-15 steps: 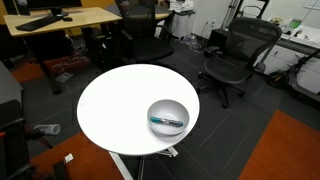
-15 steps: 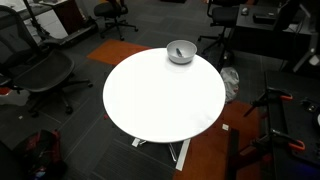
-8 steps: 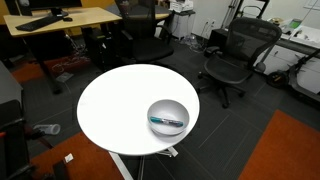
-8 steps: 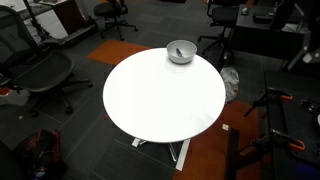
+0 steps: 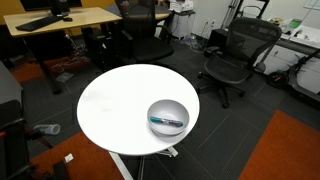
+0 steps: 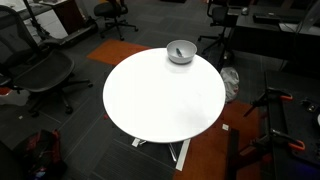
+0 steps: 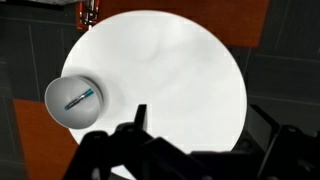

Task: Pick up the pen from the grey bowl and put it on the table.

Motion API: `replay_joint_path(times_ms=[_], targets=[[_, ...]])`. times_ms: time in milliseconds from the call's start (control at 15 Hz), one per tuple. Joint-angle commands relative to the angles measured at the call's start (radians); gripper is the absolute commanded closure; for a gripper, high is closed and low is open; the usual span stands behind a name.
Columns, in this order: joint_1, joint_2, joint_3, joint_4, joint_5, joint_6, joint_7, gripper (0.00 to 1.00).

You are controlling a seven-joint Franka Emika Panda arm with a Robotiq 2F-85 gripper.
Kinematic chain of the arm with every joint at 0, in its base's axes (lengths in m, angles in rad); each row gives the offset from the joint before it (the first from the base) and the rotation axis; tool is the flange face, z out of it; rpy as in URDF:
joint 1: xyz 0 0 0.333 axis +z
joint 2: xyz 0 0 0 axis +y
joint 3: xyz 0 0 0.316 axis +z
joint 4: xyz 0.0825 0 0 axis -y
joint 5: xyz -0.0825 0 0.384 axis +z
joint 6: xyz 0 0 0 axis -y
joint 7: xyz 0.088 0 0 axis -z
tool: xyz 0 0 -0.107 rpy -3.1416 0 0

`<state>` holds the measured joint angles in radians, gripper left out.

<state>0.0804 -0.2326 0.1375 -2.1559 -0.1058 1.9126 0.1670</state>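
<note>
The teal-blue pen (image 5: 167, 120) lies inside the grey bowl (image 5: 168, 105), which stands near the edge of the round white table (image 5: 110, 110). An exterior view shows the bowl (image 6: 181, 45) at the table's (image 6: 160, 100) far edge. In the wrist view the pen (image 7: 79, 98) lies slanted in the bowl (image 7: 57, 108) at the left of the table (image 7: 170, 70). My gripper (image 7: 200, 125) is a dark shape at the bottom of that view, high above the table, with its fingers wide apart and empty. The arm only just shows at the top edge of the exterior views.
Black office chairs (image 5: 235, 55) (image 6: 40, 70) stand round the table. A wooden desk (image 5: 60, 18) with a keyboard is at the back. Orange carpet (image 5: 290, 150) lies beside the table. The white pedestal base (image 6: 180, 150) shows below the tabletop.
</note>
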Motion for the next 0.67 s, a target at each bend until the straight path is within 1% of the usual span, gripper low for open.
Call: replay_joint_path(times_ms=[0, 267, 600], targets=[[-0.051, 0.056, -0.039, 0.058, -0.022, 0.108, 0.092, 0.0], [-0.112, 0.12, -0.088, 0.101, -0.063, 0.223, 0.222, 0.0], [-0.166, 0.228, -0.154, 0.154, -0.122, 0.342, 0.381, 0.0]])
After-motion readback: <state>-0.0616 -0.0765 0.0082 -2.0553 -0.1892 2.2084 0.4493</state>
